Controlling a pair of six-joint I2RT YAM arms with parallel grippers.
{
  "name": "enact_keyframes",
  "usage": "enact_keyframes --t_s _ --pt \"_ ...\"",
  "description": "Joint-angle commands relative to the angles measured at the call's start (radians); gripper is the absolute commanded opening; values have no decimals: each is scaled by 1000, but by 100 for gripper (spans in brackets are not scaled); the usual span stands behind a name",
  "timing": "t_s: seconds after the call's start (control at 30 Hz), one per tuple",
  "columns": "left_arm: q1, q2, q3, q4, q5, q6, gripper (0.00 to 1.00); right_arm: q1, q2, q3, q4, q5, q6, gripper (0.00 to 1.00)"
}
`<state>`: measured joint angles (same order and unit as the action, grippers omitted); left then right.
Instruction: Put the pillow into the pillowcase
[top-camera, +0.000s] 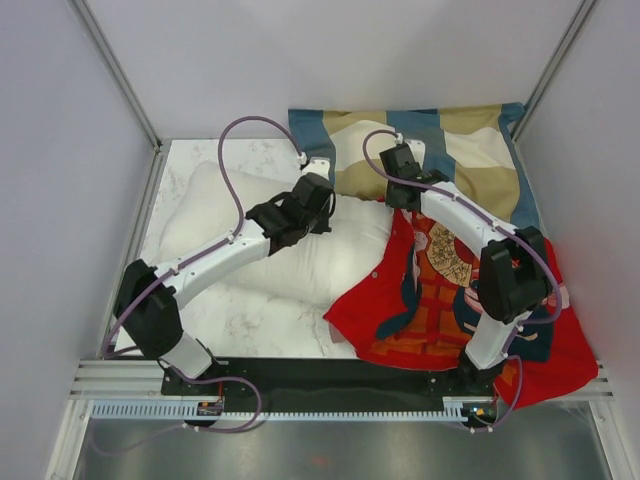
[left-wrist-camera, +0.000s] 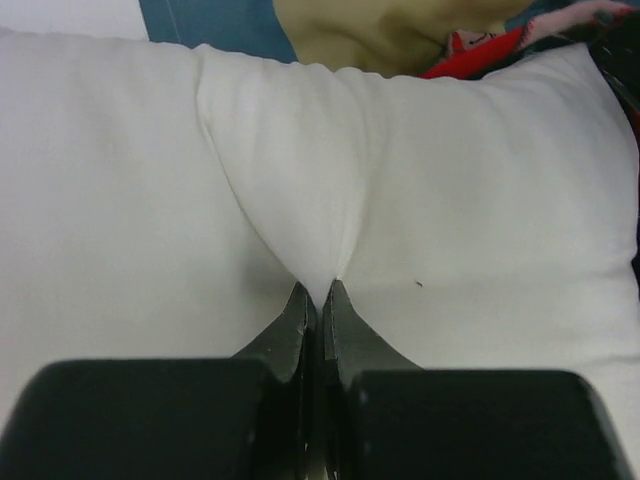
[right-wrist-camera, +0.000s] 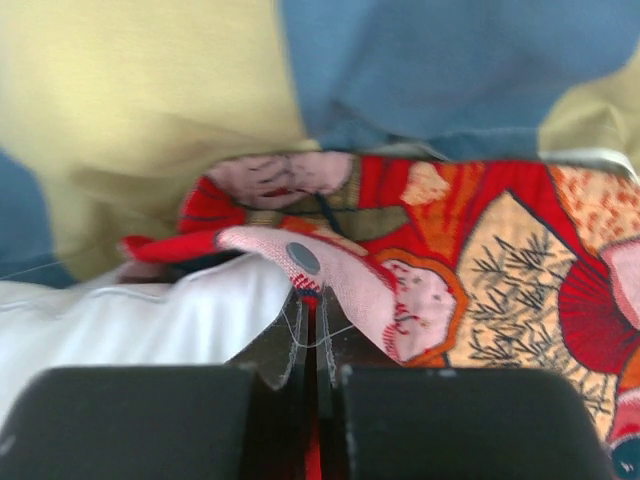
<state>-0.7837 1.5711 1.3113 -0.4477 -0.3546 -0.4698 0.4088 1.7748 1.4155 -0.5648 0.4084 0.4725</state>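
White and plump, the plain rectangular fabric pillow (top-camera: 335, 268) is lying across the pale marble-patterned tabletop (top-camera: 250, 325). Its right end is touching the rim of the red fabric pillowcase (top-camera: 425, 315) printed with flowers and leaves, which is spreading over the table's right side and reaching past the near edge. The left gripper (left-wrist-camera: 318, 296) is bearing down near the pillow's far edge, jaws clenched on a pinch of the white cloth, with creases fanning out from the tips. The right gripper (right-wrist-camera: 310, 300) is nipping the pillowcase's rim, jaws closed tight on the fabric (the dull pink lining is showing there, with a small grey snap button (right-wrist-camera: 303, 258) just above the tips). Behind both, a blue, tan and cream checked cushion (top-camera: 480, 150) is lying against the back wall, right by the pillowcase's far edge.
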Motion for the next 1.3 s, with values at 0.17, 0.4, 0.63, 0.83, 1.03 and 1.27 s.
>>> enact_keyframes --t_s 0.17,0.4,0.63,0.83,1.03,1.27 --pt "-169 -37 -26 -49 286 115 2 108 -84 123 154 -62 -80 0" --pt "-304 -115 -101 -36 172 74 2 249 -242 6 184 -118 -17 0" --pt "-298 -195 -211 17 112 -26 2 344 -534 -288 312 -170 144 0" --pt "-298 -217 -244 44 50 -92 2 384 -526 -283 230 -229 158 0" --pt "-282 -137 -46 -26 -4 -193 2 423 -394 -133 200 -146 202 0" --pt "-229 -129 121 -127 15 -175 2 429 -276 37 164 -30 198 1"
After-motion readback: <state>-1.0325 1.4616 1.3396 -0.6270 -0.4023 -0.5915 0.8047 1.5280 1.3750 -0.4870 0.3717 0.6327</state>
